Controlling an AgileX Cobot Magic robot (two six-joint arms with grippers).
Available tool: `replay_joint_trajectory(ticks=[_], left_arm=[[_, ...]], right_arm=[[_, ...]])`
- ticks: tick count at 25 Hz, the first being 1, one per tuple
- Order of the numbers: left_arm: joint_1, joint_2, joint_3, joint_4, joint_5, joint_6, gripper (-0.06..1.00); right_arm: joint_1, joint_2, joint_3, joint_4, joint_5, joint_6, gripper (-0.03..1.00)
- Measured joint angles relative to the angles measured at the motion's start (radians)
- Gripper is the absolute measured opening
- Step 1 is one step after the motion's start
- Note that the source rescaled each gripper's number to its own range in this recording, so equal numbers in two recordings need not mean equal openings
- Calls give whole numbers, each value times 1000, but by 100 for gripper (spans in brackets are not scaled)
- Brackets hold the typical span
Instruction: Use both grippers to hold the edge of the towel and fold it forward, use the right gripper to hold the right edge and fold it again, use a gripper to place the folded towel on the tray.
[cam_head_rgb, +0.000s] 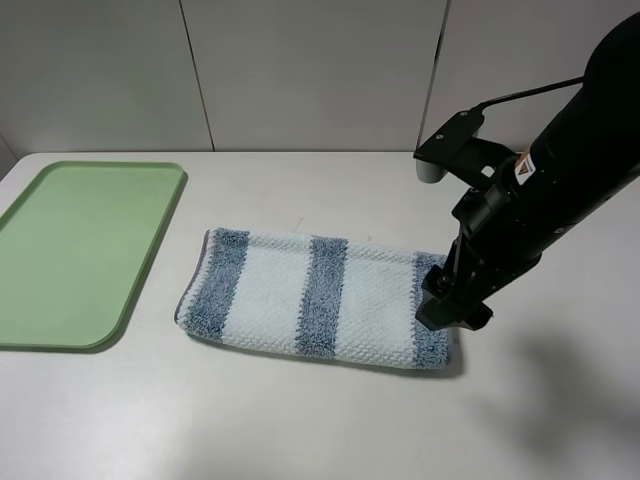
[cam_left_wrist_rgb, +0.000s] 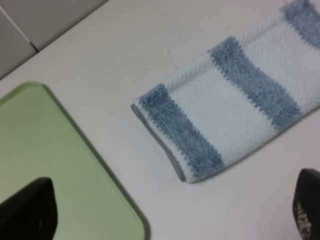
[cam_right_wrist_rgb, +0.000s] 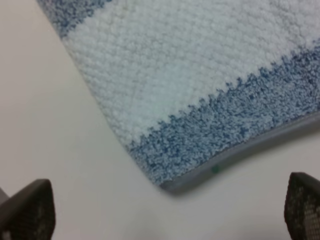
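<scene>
Although the left gripper (cam_left_wrist_rgb: 167, 220) is outside the high view, its two blurred fingertips (cam_left_wrist_rgb: 30, 210) stand wide apart and empty. The folded towel (cam_head_rgb: 310, 295) lies flat, the tray (cam_head_rgb: 90, 250) near its left end. The right gripper (cam_head_rgb: 447, 305) hangs low over the right edge (cam_right_wrist_rgb: 240, 150) - jaws spread, tips cut off.

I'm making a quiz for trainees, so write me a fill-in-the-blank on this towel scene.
The towel lies on the ___, not on the tray.
The tray is ___ in colour.
The right gripper stands at the towel's ___ end.
The towel shows ___ blue-grey stripes.
Missing words: table, green, right, three.
</scene>
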Motion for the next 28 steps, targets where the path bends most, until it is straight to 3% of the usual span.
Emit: replay_joint_trajectory(ticks=[12, 17, 25, 28], left_arm=[[0, -419, 0, 0, 264, -191, 93], [0, -467, 34, 0, 264, -216, 93], [0, -477, 305, 5, 263, -219, 93], [0, -476, 324, 32, 242, -230, 93]], right_arm=[[0, -11, 0, 15, 13, 1, 100], [0, -11, 0, 25, 13, 1, 100], [0, -11, 0, 26, 14, 1, 100], [0, -11, 0, 26, 14, 1, 100]])
